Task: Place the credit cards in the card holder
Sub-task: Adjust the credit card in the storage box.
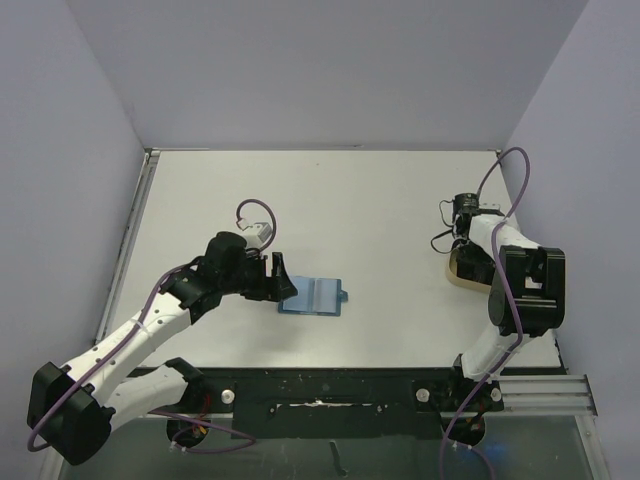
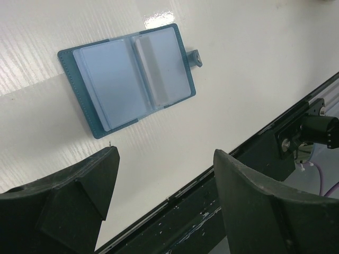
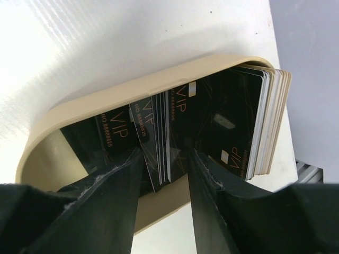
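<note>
1. Risk, left side: the card holder (image 1: 313, 296) lies open and flat on the table (image 1: 400, 200), lighter blue inside up, with nothing pinning it. Pushing a card into a slot could likely slide it or flip a leaf shut.
2. Risk, right side: the credit cards (image 3: 228, 121) stand packed on edge in a beige tray (image 3: 106, 100) near the table's right edge. The fingers straddle several at once, so a lift may bring up a clump, or drop a card that is held by only a corner.
3. Left gripper (image 2: 165, 159): jaws wide apart and holding nothing. It hovers at the holder's left edge, and the top view cannot settle whether it touches. The snap tab (image 2: 196, 57) sticks out from the far edge, away from this gripper.
4. Right gripper (image 3: 164, 159): down inside the tray with only a narrow gap between the jaws and a few black cards between them. I cannot tell whether the pads actually press on the cards.
5. No card is in the holder yet, and holder and tray sit well apart.
</note>
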